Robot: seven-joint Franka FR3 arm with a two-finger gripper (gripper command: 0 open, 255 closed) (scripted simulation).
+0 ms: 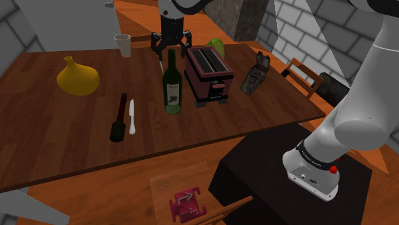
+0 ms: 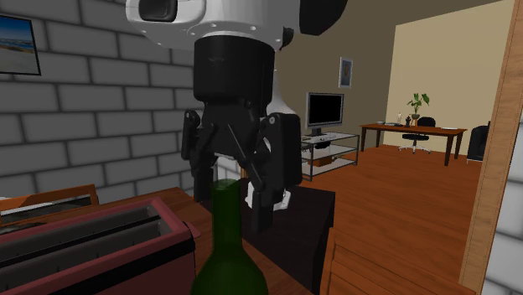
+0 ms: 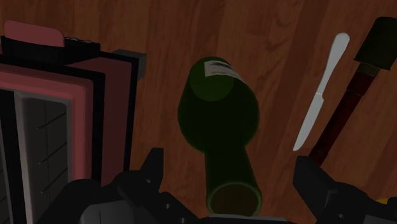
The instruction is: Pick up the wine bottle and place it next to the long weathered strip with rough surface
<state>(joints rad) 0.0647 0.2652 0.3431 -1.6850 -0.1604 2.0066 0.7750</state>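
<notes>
Wine bottle (image 3: 219,121): dark green, mouth closest to the wrist camera; upright on the wooden counter (image 1: 51,140), just beside the maroon toaster (image 1: 206,77), pale label on its body.
Gripper (image 3: 232,175): directly over the bottle, spread wide; one black finger on each side of the neck's top, clear of the glass on both sides; holding nothing.
Toaster: two slots facing up, standing between the bottle and the grey-brown rough strip (image 1: 256,73).
Grey-brown rough strip: mottled, propped up at a tilt, well apart from the bottle.
White knife (image 1: 132,116) and dark rod (image 1: 119,118): flat, side by side, on the bottle's side away from the toaster.
Yellow gourd-shaped vase (image 1: 77,78): farther toward the shoulder view's left.
</notes>
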